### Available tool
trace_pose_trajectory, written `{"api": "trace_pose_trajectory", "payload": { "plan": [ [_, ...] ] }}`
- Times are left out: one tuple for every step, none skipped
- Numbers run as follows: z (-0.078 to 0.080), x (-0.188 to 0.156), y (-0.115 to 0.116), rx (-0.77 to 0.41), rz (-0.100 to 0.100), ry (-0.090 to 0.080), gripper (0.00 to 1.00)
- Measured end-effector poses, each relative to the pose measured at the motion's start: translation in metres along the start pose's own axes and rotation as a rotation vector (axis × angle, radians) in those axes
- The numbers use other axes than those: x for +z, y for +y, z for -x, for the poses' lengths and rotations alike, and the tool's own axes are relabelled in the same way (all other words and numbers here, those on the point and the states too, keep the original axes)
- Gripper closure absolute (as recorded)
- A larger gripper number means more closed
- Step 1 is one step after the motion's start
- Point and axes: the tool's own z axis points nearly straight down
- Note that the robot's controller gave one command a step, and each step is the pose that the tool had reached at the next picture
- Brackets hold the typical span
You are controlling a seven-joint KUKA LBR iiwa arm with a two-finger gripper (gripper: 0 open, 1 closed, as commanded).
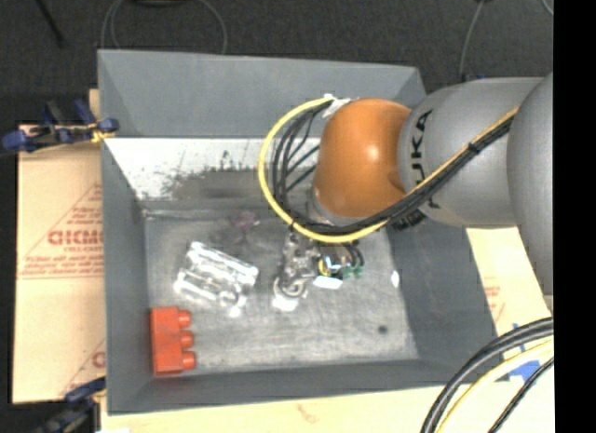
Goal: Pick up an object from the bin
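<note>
My gripper (292,277) reaches down from under the arm's wrist to the bin floor near the middle. A small white piece (284,303) lies right at its lower tip. Just to its right sits a small white and green thing (333,277), partly hidden by the wrist. A clear plastic piece (216,278) with ribbed tubes lies on the floor a short way left of the gripper, apart from it.
A red block (170,340) with rounded studs lies in the bin's front left corner. A tiny white scrap (394,279) lies by the right wall. The arm and its orange cover hang over the bin's back right.
</note>
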Motion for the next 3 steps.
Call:
{"api": "trace_pose_trajectory", "payload": {
  "plan": [
    [0.0,-0.036,0.001,0.053,0.001,-0.004,1.0],
    [0.0,-0.034,0.001,0.053,0.0,-0.001,0.0],
    [0.027,0.067,-0.029,-0.062,-0.001,-0.005,0.0]
  ]
}}
